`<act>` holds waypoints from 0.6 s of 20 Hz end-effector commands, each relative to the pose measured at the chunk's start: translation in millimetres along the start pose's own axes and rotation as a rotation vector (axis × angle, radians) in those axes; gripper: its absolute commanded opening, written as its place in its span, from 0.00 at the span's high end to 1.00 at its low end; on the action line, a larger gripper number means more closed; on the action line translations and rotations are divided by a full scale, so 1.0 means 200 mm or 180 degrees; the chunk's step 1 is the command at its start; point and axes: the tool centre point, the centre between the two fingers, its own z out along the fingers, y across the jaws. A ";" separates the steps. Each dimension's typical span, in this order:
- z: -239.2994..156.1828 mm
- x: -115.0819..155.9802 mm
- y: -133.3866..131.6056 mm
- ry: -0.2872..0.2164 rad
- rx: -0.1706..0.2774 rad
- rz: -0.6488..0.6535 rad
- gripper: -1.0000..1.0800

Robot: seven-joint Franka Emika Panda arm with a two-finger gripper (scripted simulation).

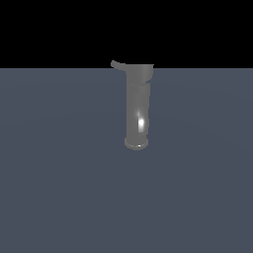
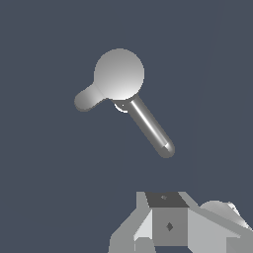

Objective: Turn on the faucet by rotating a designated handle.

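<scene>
The faucet (image 1: 137,106) is a tall glossy grey cylinder standing upright on a flared round base. Its handle (image 1: 117,64), a thin lever with a rounded tip, sticks out from the top toward the exterior view's left. From the wrist camera I look down on the faucet's round top (image 2: 119,74). The thin spout (image 2: 151,127) reaches out from under it, and the handle, a short stub (image 2: 88,99), points to the lower left. Only part of my gripper (image 2: 168,230) shows at the picture's edge, apart from the handle's tip. Its fingers are not clear. The gripper is out of the exterior view.
A flat dark blue-grey floor (image 1: 64,188) spreads around the faucet, with black background behind it.
</scene>
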 end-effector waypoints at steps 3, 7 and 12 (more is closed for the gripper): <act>0.07 0.10 -0.09 -0.0014 0.0011 0.0386 1.00; 0.13 0.18 -0.16 -0.0016 0.0010 0.0727 1.00; 0.23 0.28 -0.25 -0.0005 0.0000 0.1154 1.00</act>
